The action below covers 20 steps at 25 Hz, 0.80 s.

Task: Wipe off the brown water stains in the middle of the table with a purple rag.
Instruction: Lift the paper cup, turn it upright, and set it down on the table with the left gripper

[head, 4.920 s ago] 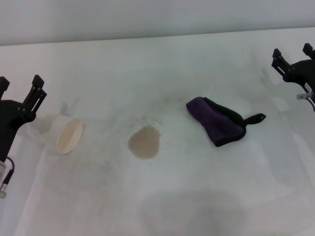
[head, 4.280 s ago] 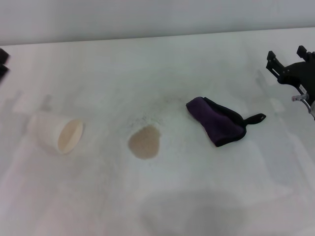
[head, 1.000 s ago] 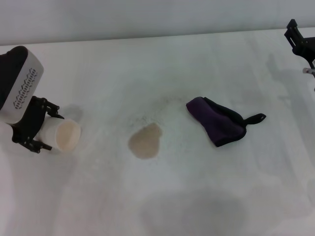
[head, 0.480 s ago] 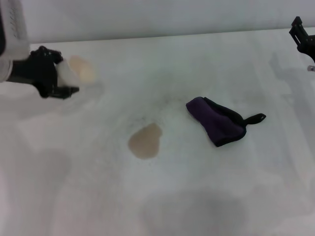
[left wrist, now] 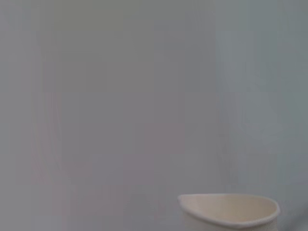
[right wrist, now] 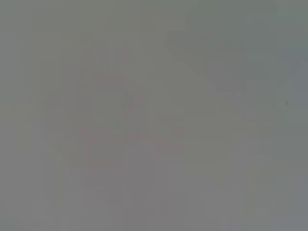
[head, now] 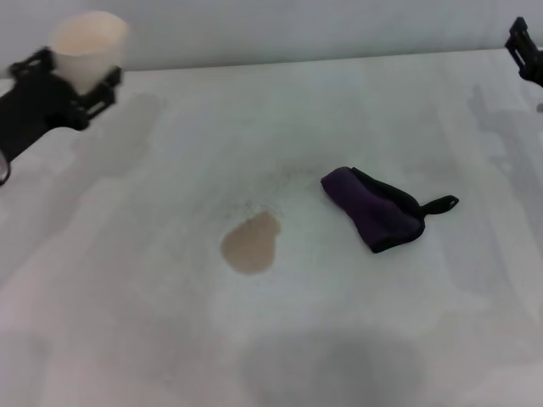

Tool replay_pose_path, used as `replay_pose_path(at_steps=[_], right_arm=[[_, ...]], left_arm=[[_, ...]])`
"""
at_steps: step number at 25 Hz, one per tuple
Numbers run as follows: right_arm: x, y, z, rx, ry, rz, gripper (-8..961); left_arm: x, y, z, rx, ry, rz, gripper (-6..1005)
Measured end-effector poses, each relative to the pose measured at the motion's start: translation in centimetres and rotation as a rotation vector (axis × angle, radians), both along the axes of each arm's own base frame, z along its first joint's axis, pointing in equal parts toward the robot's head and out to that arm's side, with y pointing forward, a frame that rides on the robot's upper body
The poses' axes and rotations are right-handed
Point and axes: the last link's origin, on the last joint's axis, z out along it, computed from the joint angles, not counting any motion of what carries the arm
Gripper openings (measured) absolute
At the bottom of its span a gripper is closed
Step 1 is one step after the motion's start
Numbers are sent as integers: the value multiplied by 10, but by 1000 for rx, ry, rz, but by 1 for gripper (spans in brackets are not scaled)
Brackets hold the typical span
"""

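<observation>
Two end effectors appear in the head view, both at the margins of the worktop (head: 339, 339). At far left, near the rear edge, the left end effector (head: 72, 80) is raised and clamped on a pale cream cup (head: 87, 42), which stands upright in it with its mouth upward; the left wrist view shows only the cup's rim (left wrist: 228, 209) against a plain grey background. To the right of and nearer than that end effector, the brown water stains (head: 251, 243) lie flat at mid-worktop, with open white surface on all sides. Just right of the stains, apart from them, the purple rag (head: 377, 208) lies bundled, its black loop tab pointing toward the right end effector's side. The right end effector (head: 526, 47) is only partly visible at the far right edge, well beyond the rag; whether its fingers are apart or together cannot be told. The right wrist view shows nothing distinguishable. No brands, labels or legible writing are visible on any item.
</observation>
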Motion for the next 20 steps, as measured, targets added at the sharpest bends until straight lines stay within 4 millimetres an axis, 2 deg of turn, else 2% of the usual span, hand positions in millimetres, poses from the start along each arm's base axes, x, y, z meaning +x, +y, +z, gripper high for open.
replay_pose_path(at_steps=[4, 7, 14, 20], right_arm=[[-6, 6, 3, -2, 10, 30, 849], [-15, 13, 0, -36, -5, 73, 849], [-30, 18, -11, -105, -22, 147, 848], [-33, 15, -16, -139, 4, 179, 848]], left_arm=[[-17, -28, -14, 120, -150, 85, 673], [-32, -56, -26, 225, -331, 241, 673], [-44, -70, -36, 283, -494, 428, 672], [-48, -59, -50, 216, -434, 519, 674]])
